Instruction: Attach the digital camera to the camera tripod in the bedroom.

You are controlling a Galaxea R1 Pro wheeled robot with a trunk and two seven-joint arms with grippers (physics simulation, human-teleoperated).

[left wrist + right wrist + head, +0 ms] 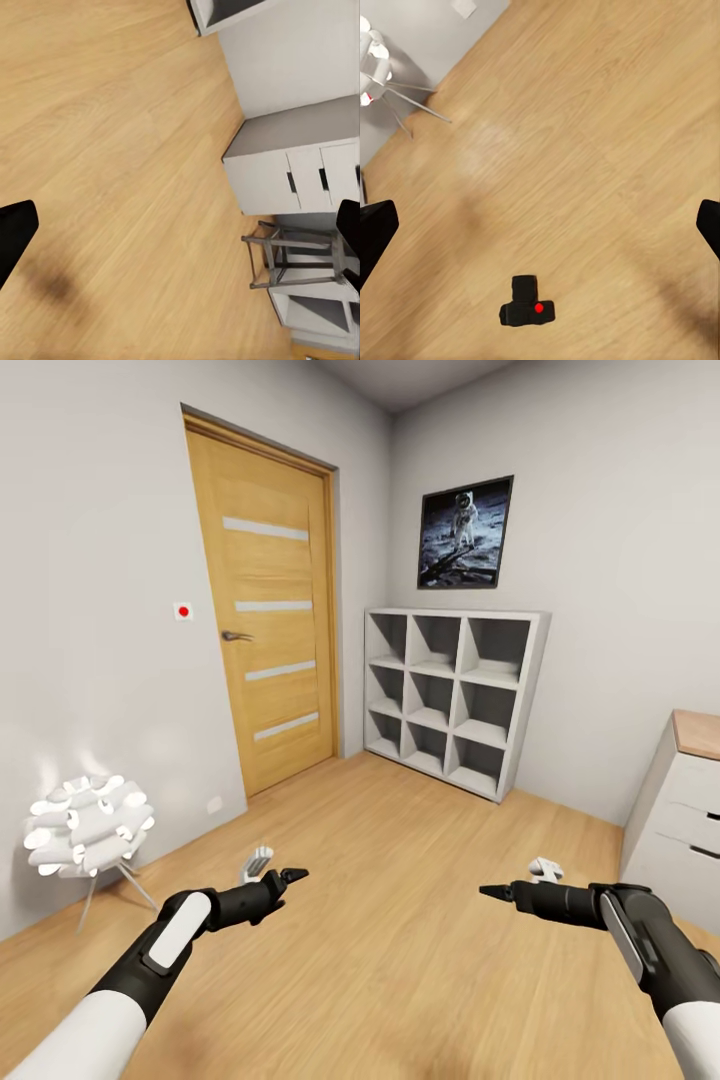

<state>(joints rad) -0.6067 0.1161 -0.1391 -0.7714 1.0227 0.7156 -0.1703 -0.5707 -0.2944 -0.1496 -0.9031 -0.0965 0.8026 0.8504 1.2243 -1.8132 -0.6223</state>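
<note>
1. black digital camera (526,307) with its red button lies on the light wood floor (585,150) in the right wrist view, between the wide-spread fingertips (375,236).
2. right gripper (492,891) holds nothing.
3. left gripper (292,876) is spread wide and empty too; its fingertips (15,232) are cut off at the frame edges.
4. white drawers (300,172) and a stool (296,255) are only partly visible.

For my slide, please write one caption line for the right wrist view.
Small boxy black digital camera with red round button lying on light wood floor, seen between the open right claw's fingers.
</note>
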